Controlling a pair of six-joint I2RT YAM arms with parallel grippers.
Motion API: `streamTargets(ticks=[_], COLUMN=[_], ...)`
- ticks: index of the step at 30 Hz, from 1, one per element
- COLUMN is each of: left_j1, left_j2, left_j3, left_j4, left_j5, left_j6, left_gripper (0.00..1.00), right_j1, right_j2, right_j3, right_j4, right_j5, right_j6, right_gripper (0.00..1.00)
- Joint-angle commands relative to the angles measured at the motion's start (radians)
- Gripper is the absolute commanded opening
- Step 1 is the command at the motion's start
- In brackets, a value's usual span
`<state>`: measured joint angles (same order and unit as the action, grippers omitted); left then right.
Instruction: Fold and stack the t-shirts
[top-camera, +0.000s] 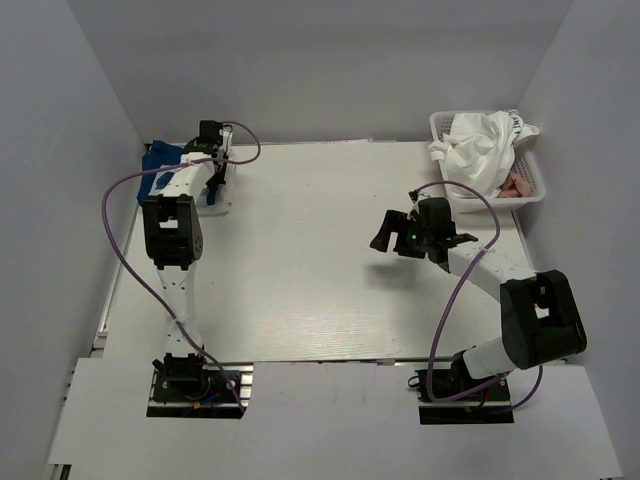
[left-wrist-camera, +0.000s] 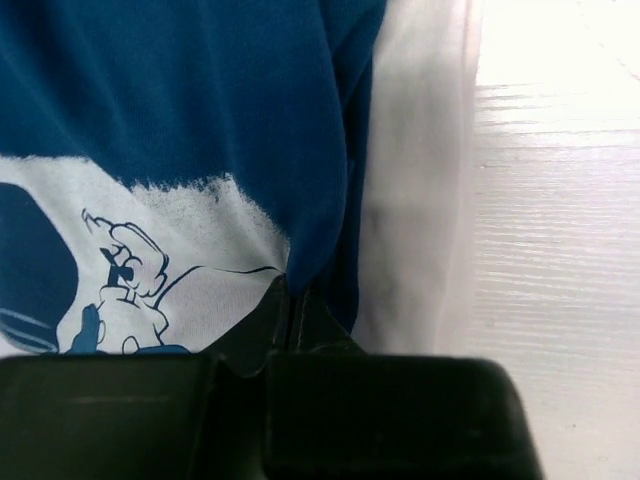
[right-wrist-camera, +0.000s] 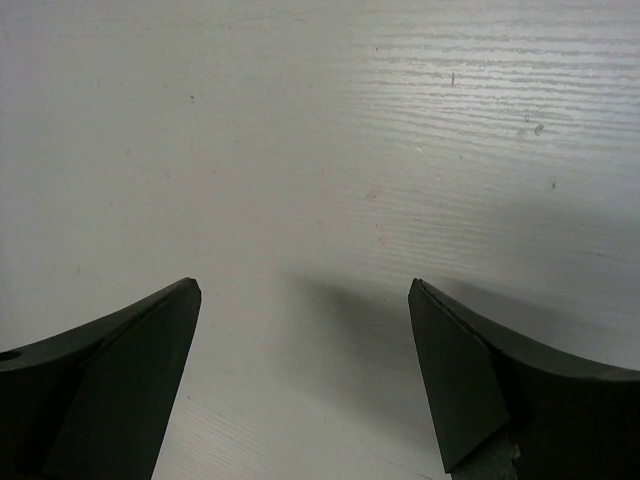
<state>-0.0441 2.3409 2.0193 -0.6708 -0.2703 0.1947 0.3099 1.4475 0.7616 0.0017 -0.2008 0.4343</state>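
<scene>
Navy t-shirt (top-camera: 160, 158): over at the table's ten o'clock corner, and the left arm hides most of it from above.
Cartoon print (left-wrist-camera: 180, 240): white patch with a blue-outlined figure, cut off at six o'clock by the gripper body, so it's hard to say who it is.
Left gripper (left-wrist-camera: 290, 300): clenched, tips pressed together, with a fold of the navy t-shirt pinched right between them.
Pale cloth (left-wrist-camera: 420, 200): just at three o'clock of the navy fabric and touching it; it's blurred, so I can't tell whether it runs underneath or whether it's a tee.
Right gripper (top-camera: 383, 235): released, jaws spread wide with nothing between them, hovering over the middle of the table, a little toward three o'clock.
Table (right-wrist-camera: 300, 120): bare white woodgrain under those open jaws.
Basket (top-camera: 535, 190): up in the two o'clock corner.
White t-shirts (top-camera: 480, 145): heaped in the basket and spilling over its rim; the dark lettering at the far edge is too small to read.
Pink t-shirt (top-camera: 515, 185): only a sliver shows, tucked under the white heap.
</scene>
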Motion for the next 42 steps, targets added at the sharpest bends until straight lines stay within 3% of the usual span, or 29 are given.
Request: streamTargets(ticks=[1,7,13,20,23,29,30,31,34,38,42], left_j1=[-0.013,-0.013,-0.022,-0.022,-0.045,-0.056,-0.056,-0.056,-0.056,-0.056,-0.056], left_j2=[-0.078,-0.212,-0.226,-0.151,-0.079,0.023,0.023,0.023,0.023,-0.035,-0.211], left_j3=[-0.019,-0.051,-0.051,-0.033,-0.013,-0.004,-0.004,-0.004,0.024,0.047,-0.008], left_j4=[0.011,0.036,0.036,0.036,0.002,-0.009,-0.009,-0.009,-0.019,-0.053,-0.020], left_j5=[0.117,0.259,0.227,0.313,0.385,0.424,0.424,0.413,0.379,0.349,0.292], left_j6=[-0.009,-0.058,-0.083,-0.132,-0.132,-0.141,-0.150,-0.150,-0.159,-0.172,-0.233], left_gripper=[0.00,0.00,0.00,0.00,0.08,0.06,0.13,0.45,1.00,1.00,1.00], right_j1=[-0.002,0.000,0.000,0.000,-0.002,-0.003,-0.003,-0.005,-0.002,-0.003,-0.002], right_j2=[-0.038,-0.053,-0.062,-0.044,-0.039,-0.038,-0.041,-0.041,-0.045,-0.065,-0.087], right_j3=[-0.016,-0.024,-0.034,-0.034,-0.031,-0.018,-0.018,-0.016,-0.013,-0.018,-0.024], right_j4=[0.021,0.021,0.023,0.026,0.026,0.004,0.003,0.004,0.000,0.000,0.007], right_j5=[0.021,0.031,0.037,0.037,0.034,0.051,0.051,0.051,0.051,0.044,0.031], right_j6=[-0.009,-0.006,-0.005,-0.003,-0.003,-0.012,-0.012,-0.017,-0.026,-0.031,-0.028], right_gripper=[0.90,0.90,0.90,0.90,0.90,0.90,0.90,0.90,0.90,0.90,0.90])
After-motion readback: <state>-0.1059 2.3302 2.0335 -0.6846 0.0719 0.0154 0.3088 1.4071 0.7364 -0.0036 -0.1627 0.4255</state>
